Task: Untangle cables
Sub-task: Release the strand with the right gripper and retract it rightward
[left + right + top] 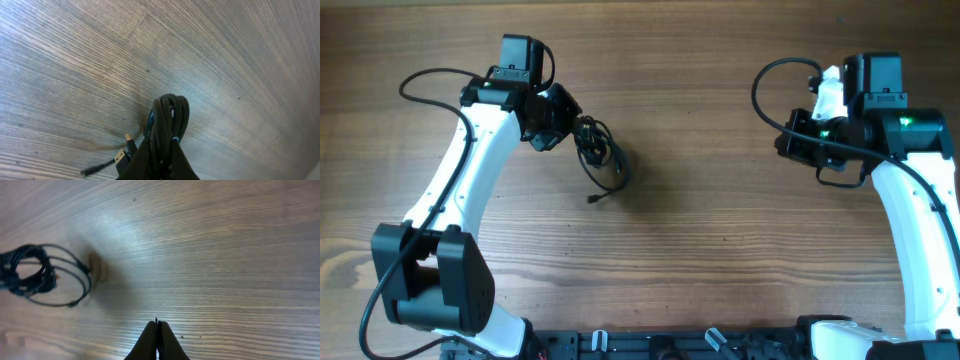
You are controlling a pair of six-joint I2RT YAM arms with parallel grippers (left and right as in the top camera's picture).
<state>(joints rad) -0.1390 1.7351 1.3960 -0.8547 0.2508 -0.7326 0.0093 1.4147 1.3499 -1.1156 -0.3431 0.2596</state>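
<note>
The cables [596, 146] are a small knotted bundle of thin black cords left of the table's middle, with one loose loop and a plug end [592, 200] trailing toward the front. My left gripper [574, 130] is shut on the bundle. In the left wrist view the cables [169, 117] stand up between the fingers [186, 162] of the left gripper [163, 152], and two gold-tipped plugs [121, 157] hang beside them above the wood. My right gripper [784, 146] hovers far to the right, shut with nothing in it. The right wrist view shows the right gripper [156, 325] and the distant cables [36, 275].
The wooden table [720, 230] stretches bare between the two arms. Thick black arm wires loop off the left arm [430, 80] and the right arm [770, 90]. The arm bases stand at the front edge.
</note>
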